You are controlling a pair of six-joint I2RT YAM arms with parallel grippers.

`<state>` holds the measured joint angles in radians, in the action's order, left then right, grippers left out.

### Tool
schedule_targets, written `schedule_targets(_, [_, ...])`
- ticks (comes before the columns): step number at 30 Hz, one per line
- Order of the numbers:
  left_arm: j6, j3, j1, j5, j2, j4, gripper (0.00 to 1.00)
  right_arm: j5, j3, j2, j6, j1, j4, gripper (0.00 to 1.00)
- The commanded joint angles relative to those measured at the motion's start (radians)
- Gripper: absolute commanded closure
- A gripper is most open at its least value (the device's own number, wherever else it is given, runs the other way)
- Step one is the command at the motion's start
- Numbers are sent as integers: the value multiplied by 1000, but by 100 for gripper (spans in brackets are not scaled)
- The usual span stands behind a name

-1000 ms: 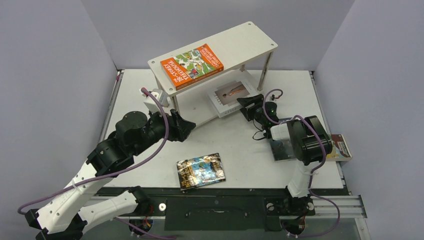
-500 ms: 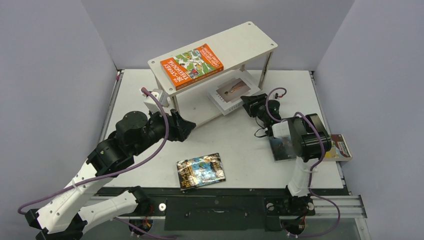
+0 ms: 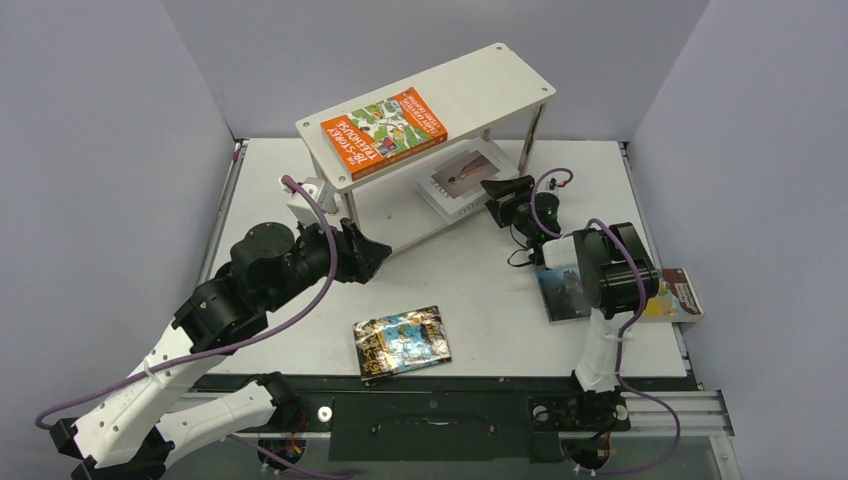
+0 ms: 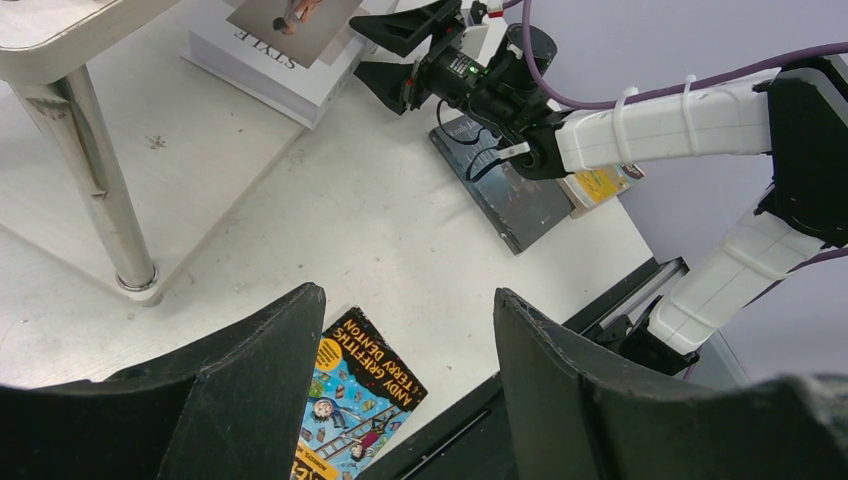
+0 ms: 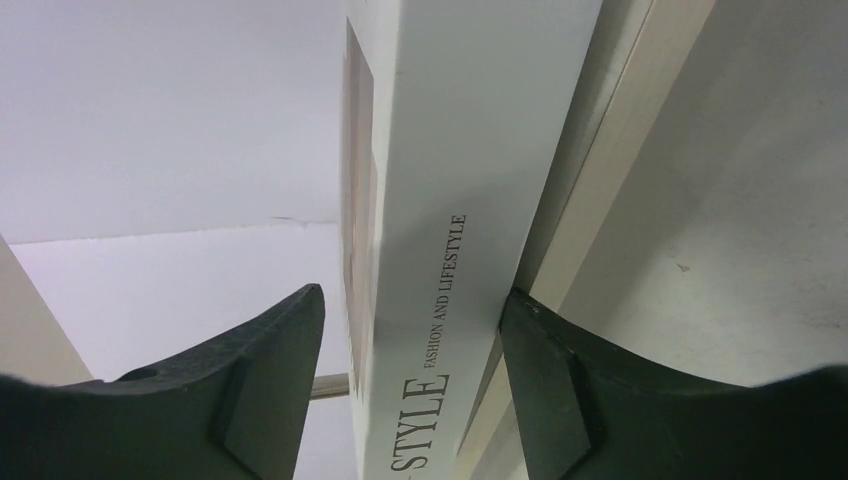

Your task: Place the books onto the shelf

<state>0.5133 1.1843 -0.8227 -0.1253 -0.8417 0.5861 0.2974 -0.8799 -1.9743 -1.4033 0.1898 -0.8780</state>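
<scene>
Since a second ago, the right gripper has reached further forward, and the white book has slid deeper under the shelf. Nothing else has shifted.

We see the right gripper's fingers standing apart on either side of the white book's spine. One finger touches the book's edge and the other sits a sliver off the cover, so the book is straddled, not clamped. Just ahead of this gripper the book lies flat on the shelf's lower board, with its near corner hanging over the board's edge.

Above and to the left of the right gripper, the orange book lies flat on the shelf's top board. Behind the gripper, under its arm, the dark book lies on the table. The yellow-teal book is just beyond it, at the table's right edge.

The left gripper hangs with its fingers spread wide and holds nothing. The shelf's silver front leg stands just ahead of it, to its left. The comic book lies on the table below and behind it.

The table is matt white with a few small scuffs, and a black rail runs along its near edge. Plain lilac-grey walls close it in on three sides.
</scene>
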Motion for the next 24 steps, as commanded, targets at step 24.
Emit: schedule_targets(24, [-3, 41, 5, 8, 26, -42, 40, -78, 72, 453, 293, -14, 467, 18])
